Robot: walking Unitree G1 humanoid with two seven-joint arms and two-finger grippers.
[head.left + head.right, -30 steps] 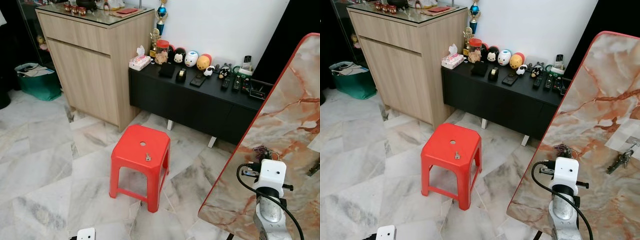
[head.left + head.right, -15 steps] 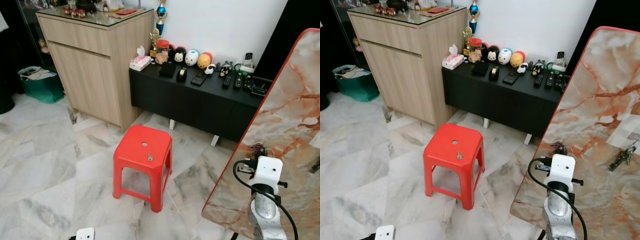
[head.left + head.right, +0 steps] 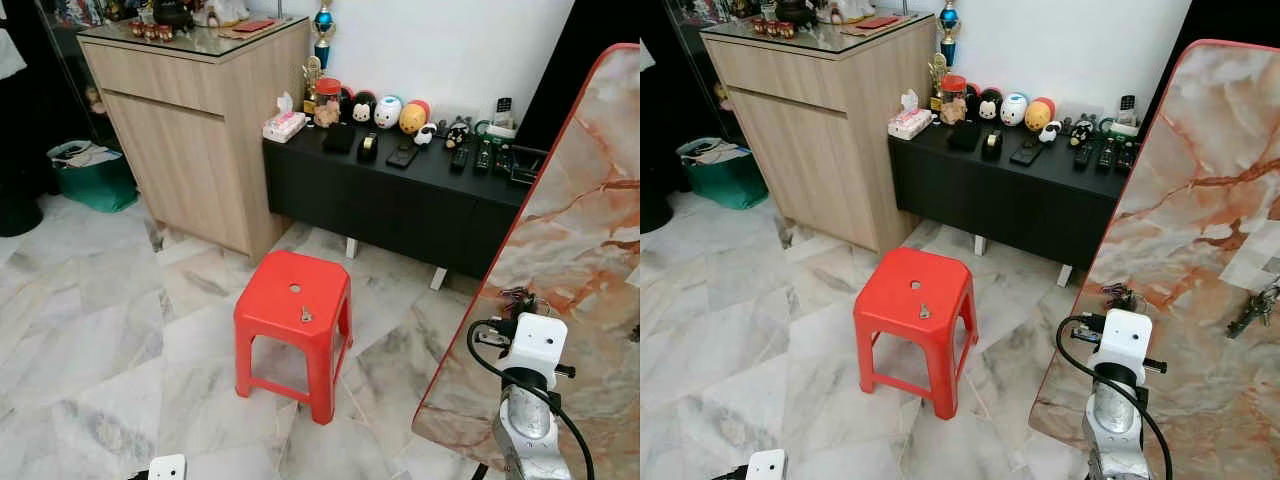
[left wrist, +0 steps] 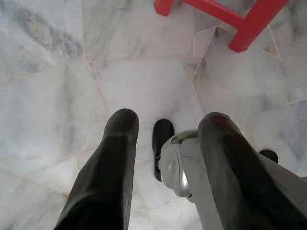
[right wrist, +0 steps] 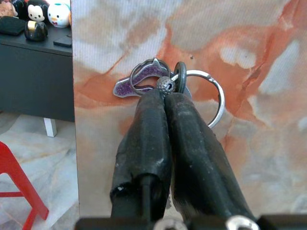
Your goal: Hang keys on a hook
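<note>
The right gripper [image 5: 165, 88] is clenched on the keys [image 5: 192, 86], holding the rings and a purple fob against the marble-patterned board [image 3: 590, 260] at about 3 o'clock in the head views. The left gripper [image 4: 165, 129] hangs released over the marble floor [image 3: 90, 300]. A red stool [image 3: 295, 305] stands at centre, a small key [image 3: 305, 316] lying on its seat

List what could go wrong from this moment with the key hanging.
The right gripper pinches the silver key ring bunch only at its fingertips, so it could slip onto the floor. A single small key lies on the red plastic stool, so it may get left behind.
</note>
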